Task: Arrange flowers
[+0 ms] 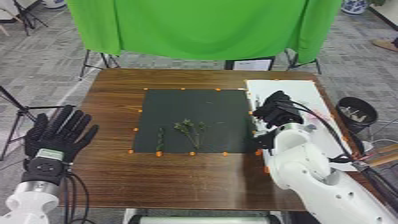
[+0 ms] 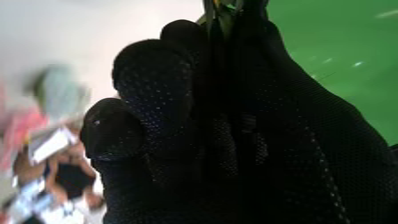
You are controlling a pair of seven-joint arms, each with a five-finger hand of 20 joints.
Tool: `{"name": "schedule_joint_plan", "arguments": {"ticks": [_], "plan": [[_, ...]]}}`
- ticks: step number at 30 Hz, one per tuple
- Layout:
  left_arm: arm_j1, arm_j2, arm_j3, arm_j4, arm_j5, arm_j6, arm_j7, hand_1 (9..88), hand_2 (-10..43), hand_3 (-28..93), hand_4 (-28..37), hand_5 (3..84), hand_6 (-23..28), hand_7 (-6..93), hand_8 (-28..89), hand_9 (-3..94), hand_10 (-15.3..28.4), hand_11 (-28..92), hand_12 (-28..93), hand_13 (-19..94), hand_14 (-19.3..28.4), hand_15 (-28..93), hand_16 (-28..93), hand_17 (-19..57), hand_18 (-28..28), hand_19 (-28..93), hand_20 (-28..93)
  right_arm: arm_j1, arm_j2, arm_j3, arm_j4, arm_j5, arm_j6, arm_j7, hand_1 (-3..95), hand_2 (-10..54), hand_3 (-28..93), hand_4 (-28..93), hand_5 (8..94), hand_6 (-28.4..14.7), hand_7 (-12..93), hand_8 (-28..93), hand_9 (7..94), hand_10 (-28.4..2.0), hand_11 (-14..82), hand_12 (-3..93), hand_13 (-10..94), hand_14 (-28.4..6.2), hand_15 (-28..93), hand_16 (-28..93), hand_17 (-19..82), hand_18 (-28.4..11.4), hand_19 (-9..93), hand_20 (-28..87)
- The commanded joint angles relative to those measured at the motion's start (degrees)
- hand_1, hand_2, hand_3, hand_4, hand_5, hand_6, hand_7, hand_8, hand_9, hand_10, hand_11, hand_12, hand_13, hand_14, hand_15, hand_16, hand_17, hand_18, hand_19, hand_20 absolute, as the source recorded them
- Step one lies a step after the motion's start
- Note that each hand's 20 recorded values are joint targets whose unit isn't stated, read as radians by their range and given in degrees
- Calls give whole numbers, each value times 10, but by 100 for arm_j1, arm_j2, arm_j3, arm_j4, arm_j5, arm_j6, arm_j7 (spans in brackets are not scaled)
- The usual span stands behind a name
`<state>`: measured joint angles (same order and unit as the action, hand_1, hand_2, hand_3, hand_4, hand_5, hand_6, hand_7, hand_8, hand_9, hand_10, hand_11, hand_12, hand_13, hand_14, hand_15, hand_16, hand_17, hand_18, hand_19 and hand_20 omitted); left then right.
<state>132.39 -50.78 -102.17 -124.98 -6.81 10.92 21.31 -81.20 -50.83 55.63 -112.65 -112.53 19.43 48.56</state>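
From above the near edge of the brown wooden table (image 1: 111, 135), your head view faces forward and down, spanning the tabletop at middle range and the green cloth (image 1: 204, 30) past its far edge. Your right wrist view looks outward along the right hand (image 1: 279, 111) at close quarters; both views share that hand and green cloth.
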Motion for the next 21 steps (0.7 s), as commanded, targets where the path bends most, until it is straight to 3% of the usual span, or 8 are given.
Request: {"name": "schedule_joint_plan", "arguments": {"ticks": [1, 4, 9, 14, 19, 21], "plan": [[17, 61, -40, -2, 72, -1, -25, 313, 107, 693, -283, 400, 100, 177, -94, 331, 173, 237, 108, 239, 165, 385, -78, -69, 151, 368, 68, 3, -472, -714, -157, -549, -257, -138, 563, -95, 780, -174, 710, -1, 546, 128, 917, -82, 123, 480, 886, -36, 421, 476, 499, -231, 932, 373], [11, 46, -26, 6, 104, -9, -41, 312, 107, 694, -283, 400, 100, 177, -94, 331, 174, 237, 108, 239, 166, 384, -78, -69, 151, 368, 67, 25, -614, -930, 28, -887, -355, -149, 566, -95, 777, -182, 709, -3, 544, 129, 912, -82, 126, 482, 881, -38, 426, 472, 495, -231, 932, 372], [76, 50, -1, -29, 58, 44, 48, 312, 109, 694, -283, 400, 100, 176, -94, 331, 174, 237, 108, 239, 166, 384, -78, -69, 151, 368, 67, 115, -871, -1270, 383, -1474, -539, 9, 568, -95, 777, -184, 709, -3, 540, 129, 909, -84, 129, 483, 878, -44, 432, 469, 491, -233, 932, 370], [-6, 70, 44, 13, 59, 1, 14, 311, 110, 694, -283, 400, 101, 176, -93, 331, 175, 236, 108, 239, 166, 383, -78, -70, 151, 369, 67, 195, -968, -1384, 655, -1737, -675, 139, 570, -95, 774, -185, 710, -5, 536, 131, 908, -85, 133, 484, 873, -47, 438, 464, 489, -236, 932, 368], [64, 66, -37, -24, 86, 111, 17, 311, 110, 694, -283, 400, 100, 177, -93, 331, 174, 237, 108, 239, 166, 383, -78, -69, 152, 369, 67, 174, -991, -1347, 660, -1702, -846, 253, 574, -95, 770, -192, 709, -7, 531, 134, 903, -87, 136, 487, 869, -50, 441, 460, 485, -240, 932, 367], [107, 56, -62, -23, 50, 66, 34, 311, 110, 695, -283, 401, 100, 177, -93, 331, 174, 238, 108, 239, 166, 383, -78, -69, 152, 370, 67, 161, -996, -1379, 639, -1740, -866, 338, 578, -95, 764, -201, 705, -8, 529, 138, 898, -90, 137, 487, 863, -51, 443, 461, 482, -241, 931, 365]]}}
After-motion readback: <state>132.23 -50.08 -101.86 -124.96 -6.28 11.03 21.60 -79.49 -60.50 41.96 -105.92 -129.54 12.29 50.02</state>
